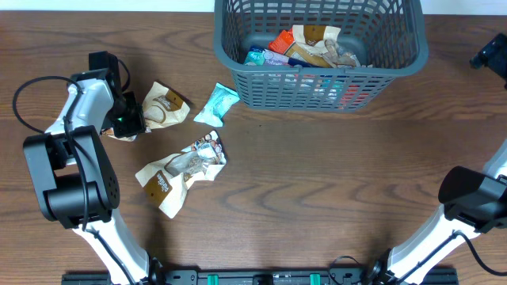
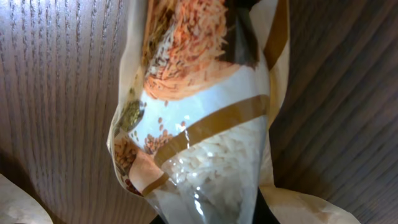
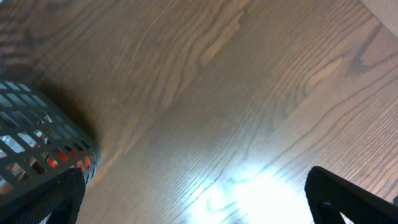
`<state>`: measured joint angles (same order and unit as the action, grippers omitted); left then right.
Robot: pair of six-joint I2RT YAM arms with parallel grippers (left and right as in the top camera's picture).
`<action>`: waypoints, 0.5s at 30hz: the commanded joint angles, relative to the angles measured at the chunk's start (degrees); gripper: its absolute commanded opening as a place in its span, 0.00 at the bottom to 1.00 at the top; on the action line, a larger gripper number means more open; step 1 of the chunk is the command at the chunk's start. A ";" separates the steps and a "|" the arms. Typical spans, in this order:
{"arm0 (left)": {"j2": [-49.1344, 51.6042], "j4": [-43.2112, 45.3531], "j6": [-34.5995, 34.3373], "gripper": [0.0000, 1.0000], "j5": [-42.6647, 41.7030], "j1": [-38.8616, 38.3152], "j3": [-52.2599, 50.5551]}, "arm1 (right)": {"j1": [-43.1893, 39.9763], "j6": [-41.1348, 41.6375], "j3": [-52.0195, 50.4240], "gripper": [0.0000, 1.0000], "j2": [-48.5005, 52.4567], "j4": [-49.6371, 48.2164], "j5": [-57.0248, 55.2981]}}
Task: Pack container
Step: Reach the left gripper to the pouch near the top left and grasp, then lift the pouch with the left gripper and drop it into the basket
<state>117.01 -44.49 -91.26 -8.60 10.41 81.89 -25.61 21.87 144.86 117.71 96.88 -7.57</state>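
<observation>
The container (image 1: 305, 89), a dark grey-blue slotted basket, stands at the back centre with several snack packets (image 1: 309, 47) inside. At the far left my left gripper (image 1: 129, 119) is shut on a cream packet of rice and grains (image 1: 164, 105) that lies on the table. In the left wrist view that packet (image 2: 199, 124) fills the frame and runs down between the jaws of the left gripper (image 2: 208, 218). My right gripper (image 1: 493, 55) is at the back right. It stands open (image 3: 193, 202) over bare wood, beside a corner of the container (image 3: 37, 143).
A teal packet (image 1: 217, 104) lies just left of the basket's front corner. A crumpled cream and brown packet (image 1: 181, 170) sits at mid left on the wooden table (image 1: 333, 182). A black cable (image 1: 32, 91) loops beside the left arm.
</observation>
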 commanded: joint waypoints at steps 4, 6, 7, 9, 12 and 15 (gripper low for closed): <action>3.21 0.09 8.41 0.06 0.68 0.17 -0.28 | -0.24 -0.72 -0.33 0.99 -0.04 0.22 -1.01; 3.21 0.31 11.82 0.07 0.00 0.17 -0.24 | -0.24 -0.72 -0.33 0.99 -0.04 0.22 -1.01; 3.21 0.33 13.27 0.13 -0.66 0.17 -0.17 | -0.24 -0.70 -0.33 0.99 -0.04 0.22 -1.01; 3.19 0.92 16.65 0.29 -2.38 0.17 0.13 | -0.24 -0.72 -0.33 0.99 -0.04 0.22 -1.01; 3.08 2.03 23.06 0.42 -5.77 0.17 1.20 | -0.24 -0.70 -0.33 0.99 -0.04 0.22 -1.01; 2.01 3.10 30.01 0.42 -9.81 0.15 2.54 | -0.24 -0.70 -0.33 0.99 -0.04 0.22 -1.01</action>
<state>118.43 -41.95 -71.48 -13.56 10.46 82.43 -25.61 21.85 144.86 117.71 96.90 -7.57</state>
